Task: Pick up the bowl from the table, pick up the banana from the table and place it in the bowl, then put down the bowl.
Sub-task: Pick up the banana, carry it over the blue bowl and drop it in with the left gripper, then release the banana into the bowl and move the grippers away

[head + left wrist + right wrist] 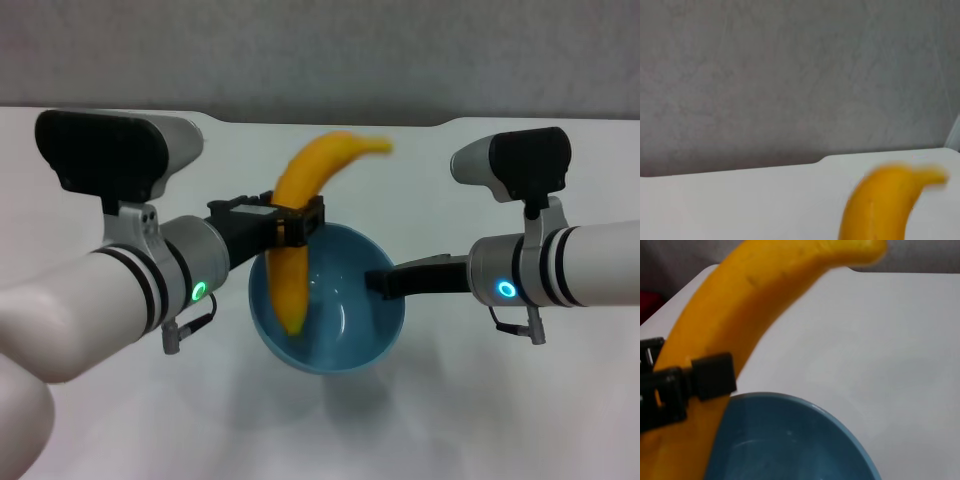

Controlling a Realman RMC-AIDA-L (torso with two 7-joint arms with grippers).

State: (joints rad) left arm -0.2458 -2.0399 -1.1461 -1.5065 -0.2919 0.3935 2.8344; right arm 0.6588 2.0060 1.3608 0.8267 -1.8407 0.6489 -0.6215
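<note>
Banana (pixel 300 215) clamped in left end effector (pixel 296 222), lower end inside bowl (pixel 340 330) gripped by right end effector (pixel 383 283)

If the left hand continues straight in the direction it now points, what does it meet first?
The left hand, shut on the banana, points toward the robot's right, across the bowl. First in line is probably the right hand holding the bowl's rim, though it may sit slightly lower; depth is unclear.

Grey wall (pixel 320 50) behind; dark red object (pixel 650 305), possibly floor item.
</note>
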